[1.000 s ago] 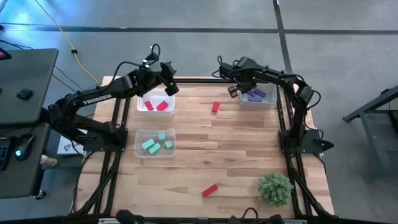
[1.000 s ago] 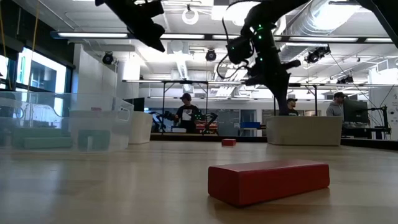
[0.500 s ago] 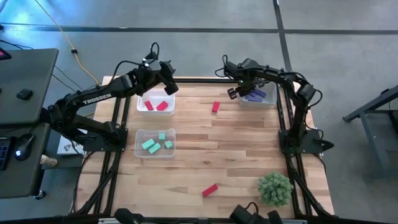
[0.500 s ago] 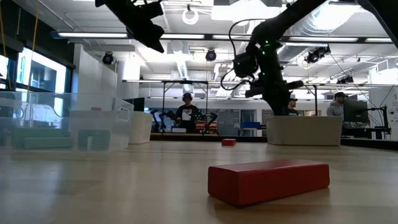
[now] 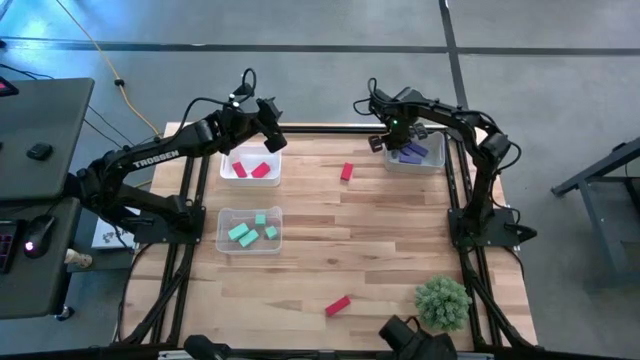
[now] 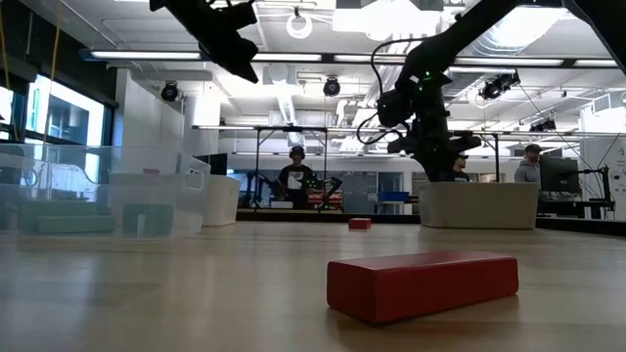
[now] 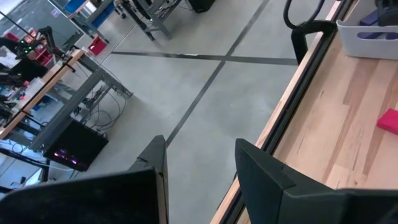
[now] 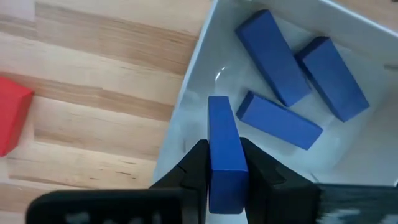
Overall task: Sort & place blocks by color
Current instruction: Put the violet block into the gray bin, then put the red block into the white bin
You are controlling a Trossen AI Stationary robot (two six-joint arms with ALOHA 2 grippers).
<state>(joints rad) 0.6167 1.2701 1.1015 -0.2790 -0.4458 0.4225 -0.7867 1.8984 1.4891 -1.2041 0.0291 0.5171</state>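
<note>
Blue block — pinched in the right hand — above the bin.

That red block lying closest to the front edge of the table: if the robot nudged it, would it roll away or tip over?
Probably neither. The red block lies flat on its long side on the wooden table, with square edges, so a nudge would likely slide or turn it. It looks solid and rigid, so it should not bend. Its smooth faces might slip in a loose grip.
</note>
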